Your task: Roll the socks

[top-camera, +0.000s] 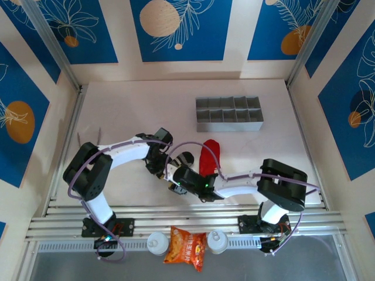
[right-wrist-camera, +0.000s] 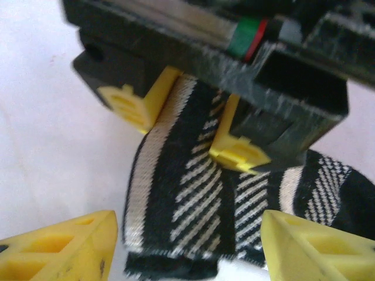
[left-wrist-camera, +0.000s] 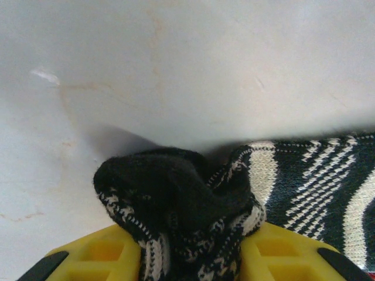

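Observation:
The black sock with grey-white stripes (left-wrist-camera: 176, 199) is bunched up between my left gripper's (left-wrist-camera: 190, 257) yellow fingers (left-wrist-camera: 99, 254), which are shut on it; its flat striped part trails off to the right on the table. In the right wrist view the same sock (right-wrist-camera: 176, 199) lies flat, clamped at the far end by the left gripper (right-wrist-camera: 181, 129). My right gripper (right-wrist-camera: 187, 249) is open, one finger on each side of the sock's near end. From above, both grippers meet at the striped sock (top-camera: 186, 157). The red sock (top-camera: 209, 155) lies just right of it.
A grey compartment tray (top-camera: 228, 114) stands at the back right of the white table. An orange snack bag (top-camera: 186, 246) and two white round objects (top-camera: 157, 243) sit by the rail between the arm bases. Walls enclose the table on three sides.

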